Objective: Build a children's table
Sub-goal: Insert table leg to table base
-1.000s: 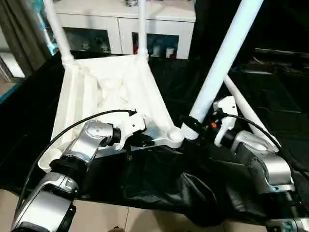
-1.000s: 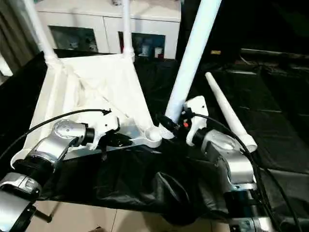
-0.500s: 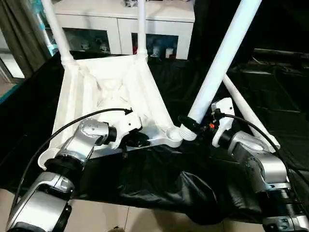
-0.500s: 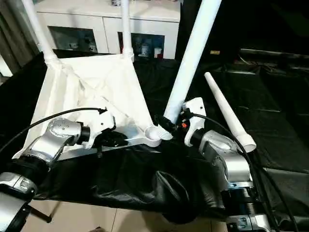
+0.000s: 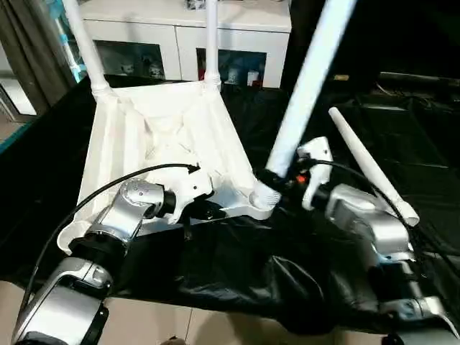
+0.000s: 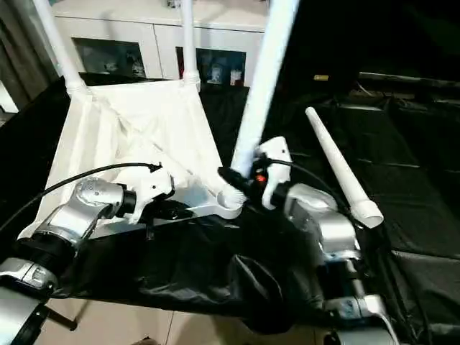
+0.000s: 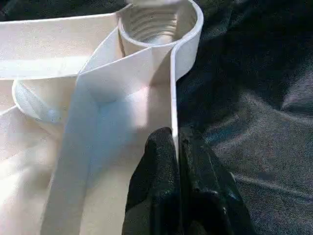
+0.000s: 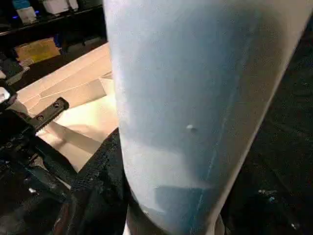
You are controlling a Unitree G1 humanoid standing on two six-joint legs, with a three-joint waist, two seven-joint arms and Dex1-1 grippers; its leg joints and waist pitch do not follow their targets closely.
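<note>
Left gripper point(image 7: 177, 147): its two black fingers are being pressed together on the thin near rim of the tabletop point(image 5: 154, 133), just beside the near-right corner socket point(image 7: 155, 22).
Right gripper point(image 5: 277, 180): it is being kept about half open around the thick lower end of a leg point(image 5: 305, 79), low down next to that same socket; the leg is being clasped between its fingers.
Tabletop: it is being shown upside down on the black sheet point(image 5: 237, 266), ribbed underside up.
Held leg: it is being tilted up and away from the socket, its threaded end being set at the socket's mouth; whether it is seated cannot be told.
Fitted legs: two point(image 5: 85, 43) point(image 5: 211, 39) are being held upright in the tabletop's far corners.
Loose leg point(image 5: 370, 169): it is being left lying on the sheet, right of the tabletop, well apart from it.
Cabinet point(image 5: 180, 47): it is being seen beyond the tabletop's far edge.
</note>
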